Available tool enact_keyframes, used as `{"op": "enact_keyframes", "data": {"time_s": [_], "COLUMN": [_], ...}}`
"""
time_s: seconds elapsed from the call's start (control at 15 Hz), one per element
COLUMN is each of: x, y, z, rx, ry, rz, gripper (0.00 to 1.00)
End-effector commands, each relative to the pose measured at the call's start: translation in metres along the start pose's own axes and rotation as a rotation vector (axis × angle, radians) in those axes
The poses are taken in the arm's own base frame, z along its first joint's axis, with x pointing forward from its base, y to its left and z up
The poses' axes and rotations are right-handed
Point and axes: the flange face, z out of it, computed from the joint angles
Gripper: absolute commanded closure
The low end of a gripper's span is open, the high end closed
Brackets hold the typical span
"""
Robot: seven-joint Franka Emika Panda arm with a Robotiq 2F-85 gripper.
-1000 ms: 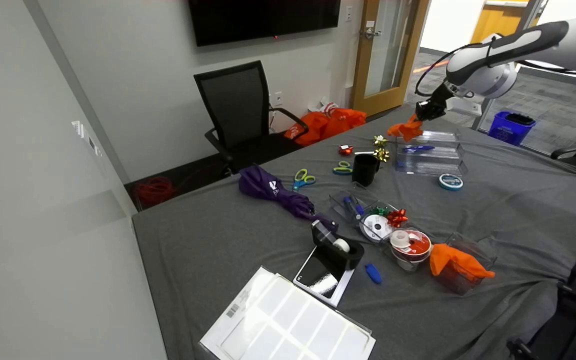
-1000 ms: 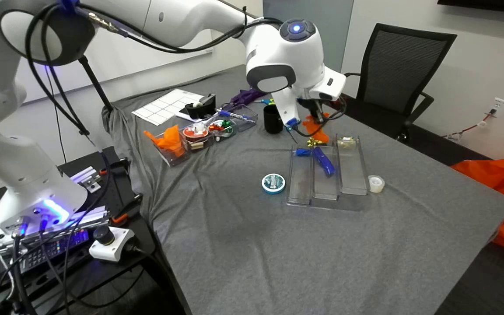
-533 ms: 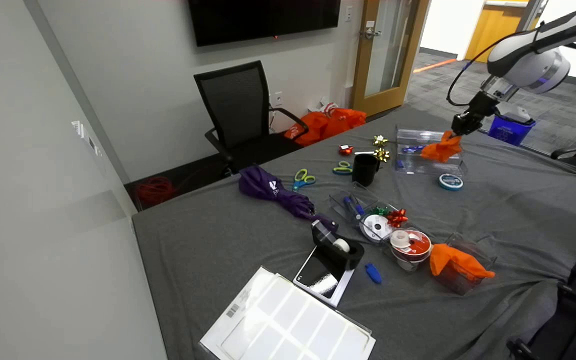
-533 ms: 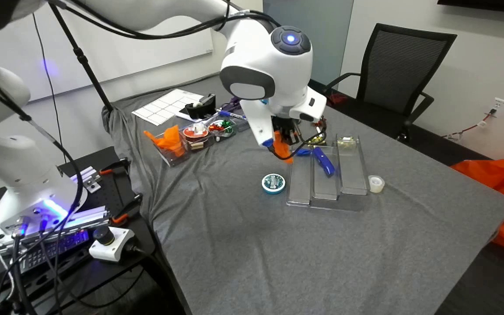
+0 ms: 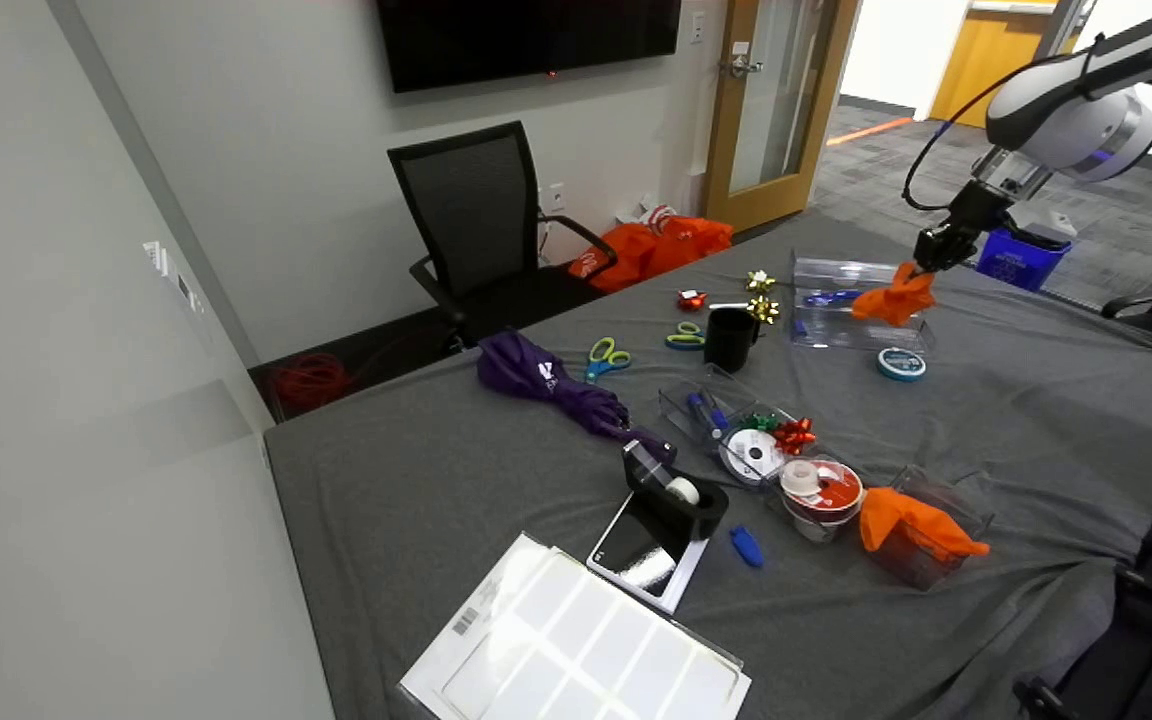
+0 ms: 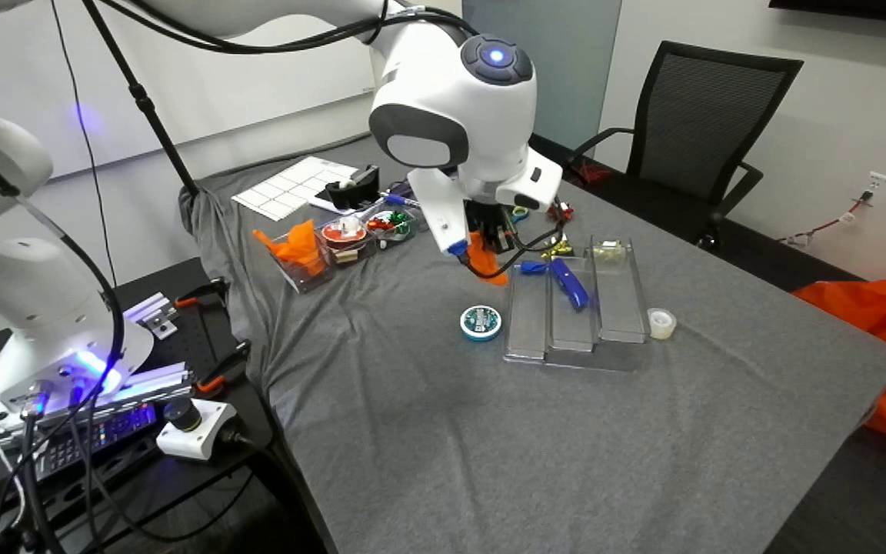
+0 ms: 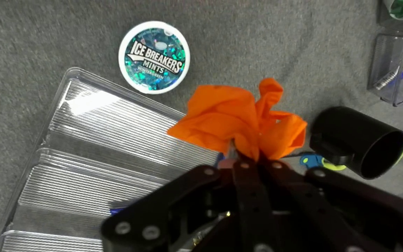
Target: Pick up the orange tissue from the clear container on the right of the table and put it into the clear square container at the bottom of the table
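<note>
I have the gripper (image 5: pixel 922 264) pinched tight on one orange tissue (image 7: pixel 229 115), which dangles near the three-tiered tray (image 6: pixel 572 329). In an exterior view the square clear container (image 5: pixel 951 500), my likely target, lies at six o'clock from the gripper, well apart. I count two tissues, the other tissue (image 5: pixel 921 525) poking over that container's rim; one mug (image 5: pixel 730 340), one mint tin (image 7: pixel 154 57).

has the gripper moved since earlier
Yes: in an exterior view, the gripper moved rightward in frame, toward the right edge of the clear stepped tray.
</note>
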Motion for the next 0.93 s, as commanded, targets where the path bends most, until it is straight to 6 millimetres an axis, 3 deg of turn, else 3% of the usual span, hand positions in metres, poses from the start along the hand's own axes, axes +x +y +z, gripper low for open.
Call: {"op": "enact_keyframes", "data": {"time_s": [0.0, 0.47, 0.87], "x": [-0.023, -0.100, -0.174], "y": [-0.020, -0.081, -0.156], "z": [0.004, 0.015, 0.037], "rx": [0.067, 0.265, 0.394], "ry": [-0.051, -0.130, -0.352], "rz": [-0.145, -0.489, -0.739], "gripper": [0.99, 0.99, 0.99]}}
